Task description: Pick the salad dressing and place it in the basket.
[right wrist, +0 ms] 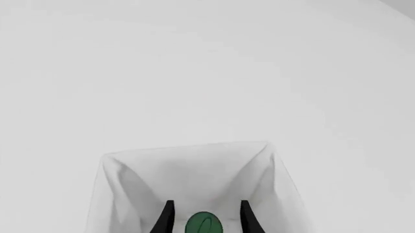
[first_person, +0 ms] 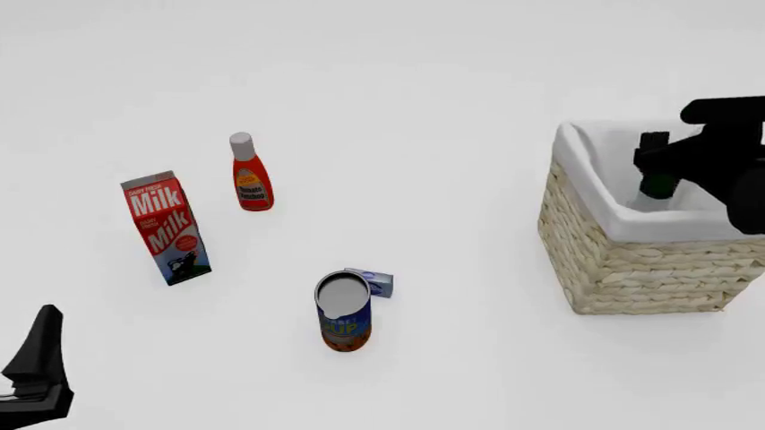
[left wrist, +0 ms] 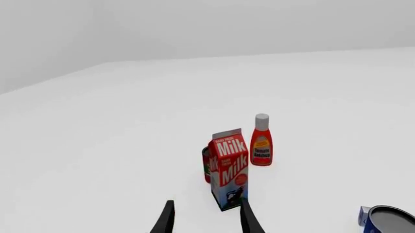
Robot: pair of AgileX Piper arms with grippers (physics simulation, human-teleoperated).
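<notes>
Plain white table (first_person: 454, 81), pale featureless backdrop. Basket (first_person: 633, 260) at table's right side, white lining over rim. Right gripper (right wrist: 204, 218) above basket's opening, fingers either side of salad dressing (right wrist: 204, 224) green cap; contact unclear, grip cannot be told. Left of basket: can (first_person: 344, 313), milk carton (first_person: 167, 227), red bottle (first_person: 250, 173). Left gripper (left wrist: 206, 218) far left of basket, fingers parted, empty.

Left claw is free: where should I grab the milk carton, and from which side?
Grip the milk carton across its flat side panels at mid-height, coming in level from the near side. It stands upright, apart from the ketchup bottle, and the left claw already faces it.
</notes>
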